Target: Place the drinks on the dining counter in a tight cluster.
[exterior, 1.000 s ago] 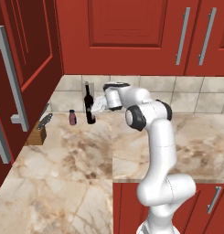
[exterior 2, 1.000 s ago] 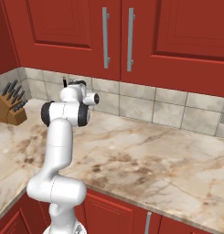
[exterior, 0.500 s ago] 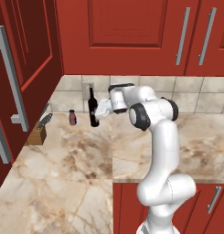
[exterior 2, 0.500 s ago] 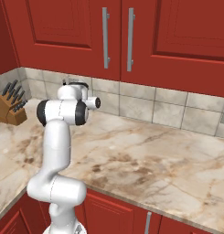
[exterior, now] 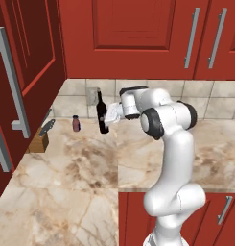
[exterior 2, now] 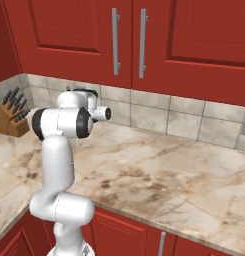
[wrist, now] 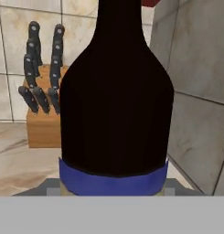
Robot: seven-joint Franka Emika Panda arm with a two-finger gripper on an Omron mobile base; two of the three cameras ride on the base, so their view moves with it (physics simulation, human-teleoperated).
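So the wine bottle (exterior: 102, 113) is held upright in the claw and being carried over the marble worktop (exterior: 80, 158) back near the tiled wall, in the corner by the tall red cupboard. It's dark glass, tall and narrow, so I'd guess it's on the heavy side, totally stiff, pretty slick, top-heavy enough to tip if it gets nudged high up, and breakable if it goes over. Best place to grab is probably the wide straight body, around or just above the blue label band (wrist: 113, 183), not the skinny neck. From the hand camera the bottle (wrist: 114, 105) sits dead centre and very close, basically right up against the claw (exterior: 111, 115); from the left base camera the claw sits just beside the bottle's lower body on its right, gripping it. The fingers are already clamped on it, though the tips aren't clear. A small maroon can (exterior: 76, 123) stands near the bottle on its left, and further out there's a wooden knife block (exterior: 41, 140) by the cupboard, also showing behind the bottle (wrist: 42, 119).
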